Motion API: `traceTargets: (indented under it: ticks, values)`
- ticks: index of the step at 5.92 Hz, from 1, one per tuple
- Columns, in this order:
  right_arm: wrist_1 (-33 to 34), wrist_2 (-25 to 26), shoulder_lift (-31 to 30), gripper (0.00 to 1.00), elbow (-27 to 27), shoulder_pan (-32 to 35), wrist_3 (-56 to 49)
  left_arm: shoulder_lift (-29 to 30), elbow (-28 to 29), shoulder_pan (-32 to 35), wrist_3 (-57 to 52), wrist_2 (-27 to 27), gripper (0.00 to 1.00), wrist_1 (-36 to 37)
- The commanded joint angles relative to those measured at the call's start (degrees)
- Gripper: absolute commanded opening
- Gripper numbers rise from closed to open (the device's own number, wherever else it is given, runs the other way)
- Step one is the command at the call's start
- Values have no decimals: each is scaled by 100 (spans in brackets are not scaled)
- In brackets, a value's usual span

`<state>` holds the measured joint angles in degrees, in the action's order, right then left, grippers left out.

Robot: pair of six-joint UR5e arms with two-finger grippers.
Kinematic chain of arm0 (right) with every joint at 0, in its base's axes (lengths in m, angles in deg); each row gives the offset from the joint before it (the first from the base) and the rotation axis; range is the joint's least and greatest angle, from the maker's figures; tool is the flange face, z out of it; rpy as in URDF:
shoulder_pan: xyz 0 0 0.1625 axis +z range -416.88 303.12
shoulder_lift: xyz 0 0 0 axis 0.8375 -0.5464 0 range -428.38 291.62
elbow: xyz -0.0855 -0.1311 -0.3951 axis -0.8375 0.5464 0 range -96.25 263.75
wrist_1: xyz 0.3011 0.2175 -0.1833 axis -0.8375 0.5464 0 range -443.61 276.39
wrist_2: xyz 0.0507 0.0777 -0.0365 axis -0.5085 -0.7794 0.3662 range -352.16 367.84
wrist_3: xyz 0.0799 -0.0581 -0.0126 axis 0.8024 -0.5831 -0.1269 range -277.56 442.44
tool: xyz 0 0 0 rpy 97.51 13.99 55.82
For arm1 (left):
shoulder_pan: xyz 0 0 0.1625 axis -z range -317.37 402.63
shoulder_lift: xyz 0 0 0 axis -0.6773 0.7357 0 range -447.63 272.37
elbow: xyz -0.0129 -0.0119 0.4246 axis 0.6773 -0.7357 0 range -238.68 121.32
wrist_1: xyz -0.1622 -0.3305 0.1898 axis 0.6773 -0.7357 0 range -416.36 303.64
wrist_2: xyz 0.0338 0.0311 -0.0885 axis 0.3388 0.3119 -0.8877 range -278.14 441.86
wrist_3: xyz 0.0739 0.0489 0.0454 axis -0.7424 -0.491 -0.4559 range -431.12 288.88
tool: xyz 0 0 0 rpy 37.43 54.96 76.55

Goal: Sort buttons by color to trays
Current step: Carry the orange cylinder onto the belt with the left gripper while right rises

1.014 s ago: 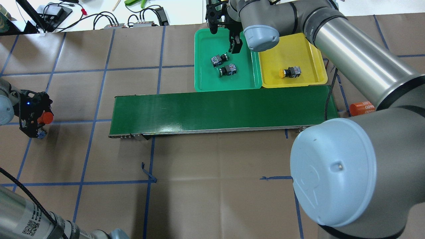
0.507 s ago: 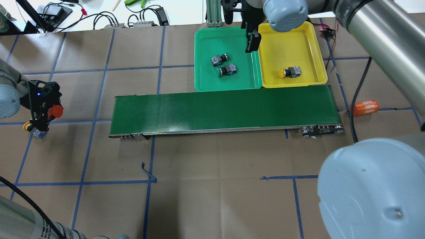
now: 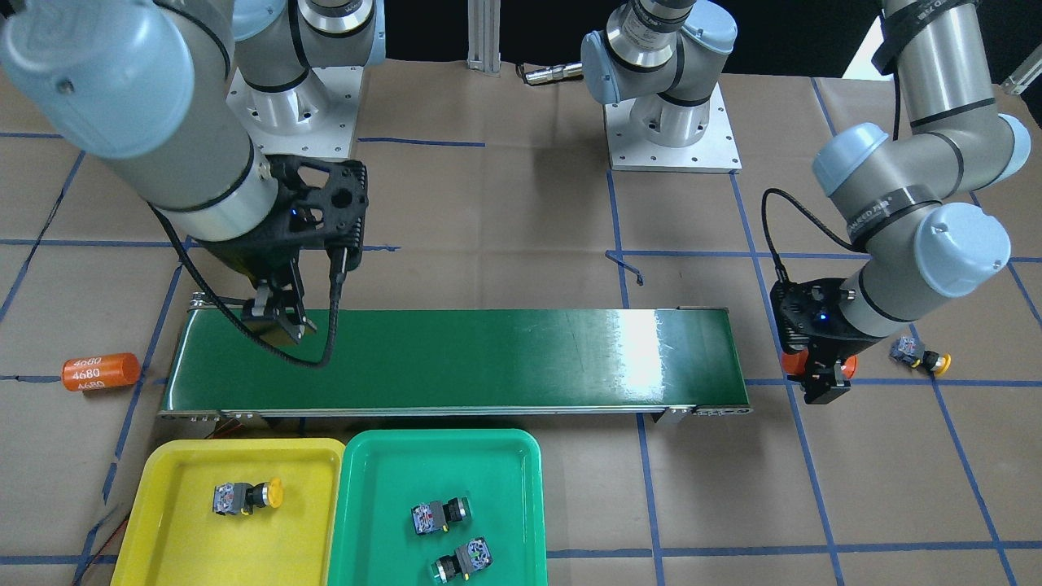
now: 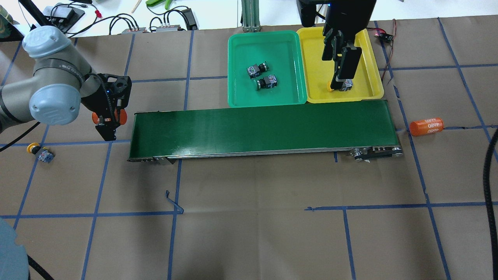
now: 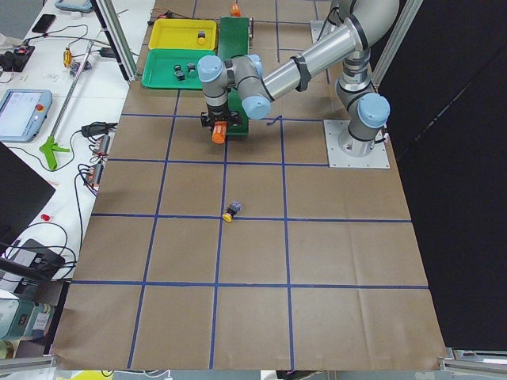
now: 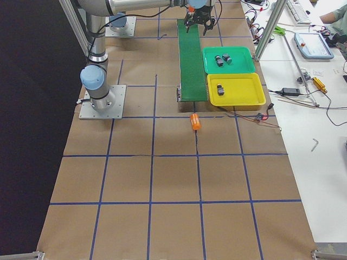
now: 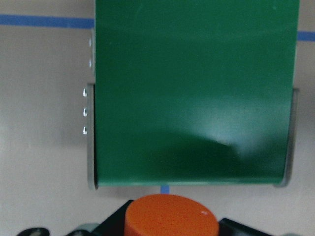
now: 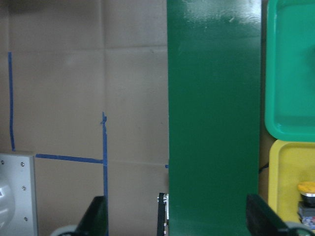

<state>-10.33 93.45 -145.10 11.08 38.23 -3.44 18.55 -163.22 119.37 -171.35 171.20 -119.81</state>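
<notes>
The yellow button (image 4: 39,152) lies on the table (image 4: 249,217) off the conveyor belt's (image 4: 256,126) left end, long axis roughly along the belt, cap pointing away. The left gripper (image 4: 107,130), clamped on an orange cylinder (image 7: 171,216), hangs between button and belt; the right gripper (image 3: 281,321), spread wide and empty, is over the belt's far end. Half a second ago the left gripper stood right over the button.

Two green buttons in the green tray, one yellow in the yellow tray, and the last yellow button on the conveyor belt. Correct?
No. The last yellow button lies on the table, off the conveyor belt, past its end; the overhead exterior view shows it. The rest is right.
</notes>
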Motion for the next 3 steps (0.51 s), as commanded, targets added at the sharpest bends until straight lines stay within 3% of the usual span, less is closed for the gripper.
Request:
traceTargets:
  ticks: [1, 3]
  values:
    - [820, 130, -562, 100, -1111, -10, -25, -71, -293, 524, 731, -196, 22, 77]
    - [1626, 122, -836, 100, -1897, -1, 1, 113, -312, 684, 917, -250, 24, 262]
